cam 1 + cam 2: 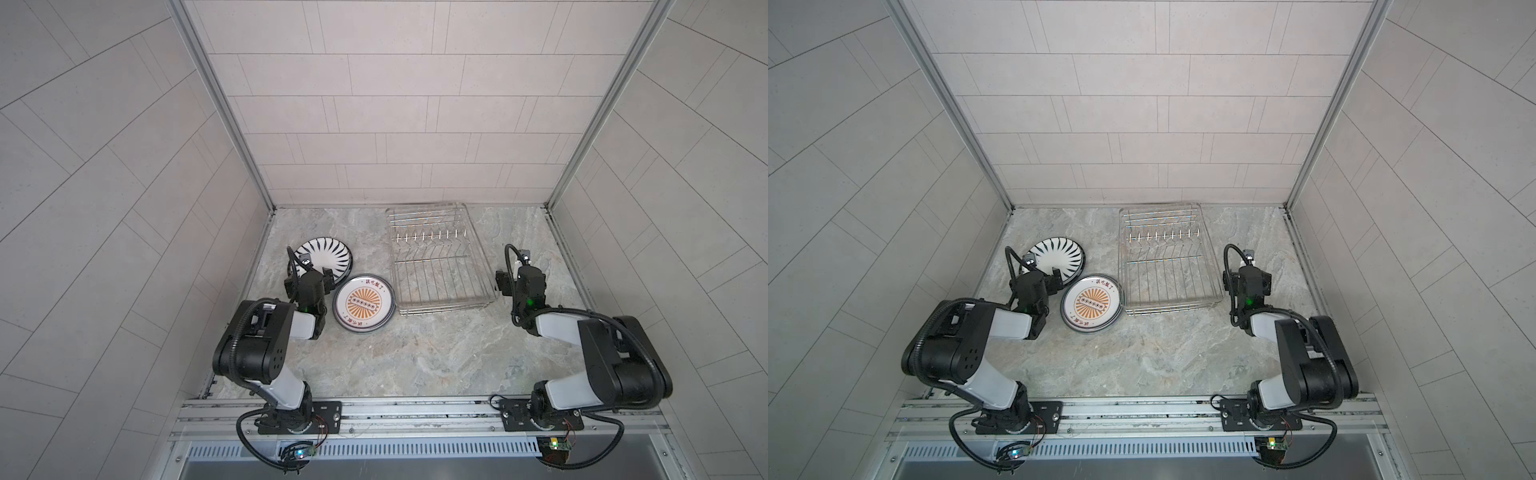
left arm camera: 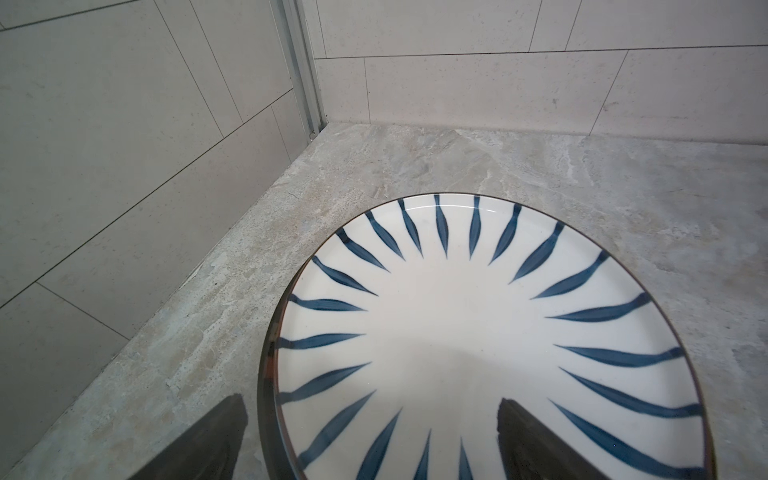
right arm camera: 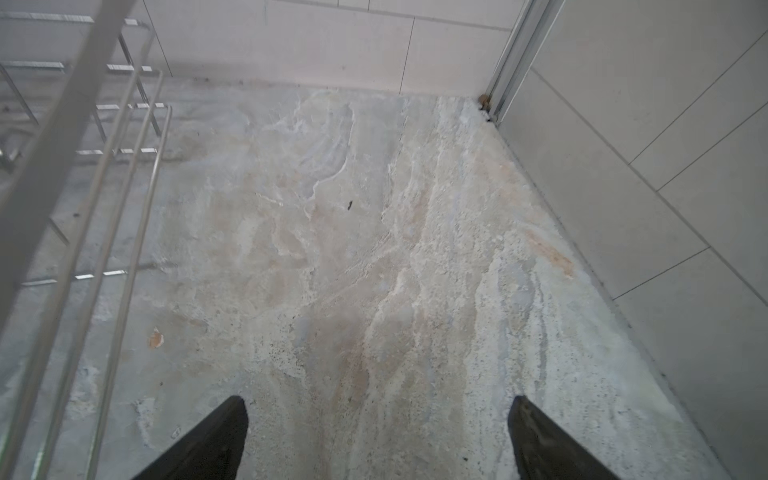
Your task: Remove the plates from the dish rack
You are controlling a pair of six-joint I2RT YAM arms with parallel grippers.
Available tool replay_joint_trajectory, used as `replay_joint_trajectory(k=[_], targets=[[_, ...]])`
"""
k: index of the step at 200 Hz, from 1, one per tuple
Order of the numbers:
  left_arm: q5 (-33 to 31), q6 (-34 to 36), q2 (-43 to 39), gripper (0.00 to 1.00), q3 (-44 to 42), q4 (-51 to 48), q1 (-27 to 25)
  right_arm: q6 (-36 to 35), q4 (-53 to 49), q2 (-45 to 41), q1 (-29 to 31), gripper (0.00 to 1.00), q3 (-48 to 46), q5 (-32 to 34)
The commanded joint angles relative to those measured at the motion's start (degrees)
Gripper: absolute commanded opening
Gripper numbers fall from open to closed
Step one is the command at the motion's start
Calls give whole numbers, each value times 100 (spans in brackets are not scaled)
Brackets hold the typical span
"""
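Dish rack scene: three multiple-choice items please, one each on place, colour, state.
1. Relative to the dish rack, the striped plate and sunburst plate lie:
A. inside it
B. to its right
C. on the counter to its left
2. The striped plate's stripes are:
A. blue
B. red
C. green
3. The left claw is:
A. shut on a plate
B. open
C. shut, empty
Answers: 1 C, both top views show them left of the dish rack; 2 A, the left wrist view shows blue; 3 B, its fingers stand wide apart.
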Motion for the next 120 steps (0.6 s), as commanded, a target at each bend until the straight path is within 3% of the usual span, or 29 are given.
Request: replay_joint_trajectory(k=[1, 62, 120], targets=[[15, 85, -91, 100, 6, 110, 30, 72, 55, -341, -95, 99, -148, -28], [13, 81, -93, 100, 6, 108, 37, -129, 166, 738, -14, 99, 287, -267], [20, 85, -97, 100, 6, 117, 38, -177, 382, 836, 57, 100, 194, -203]])
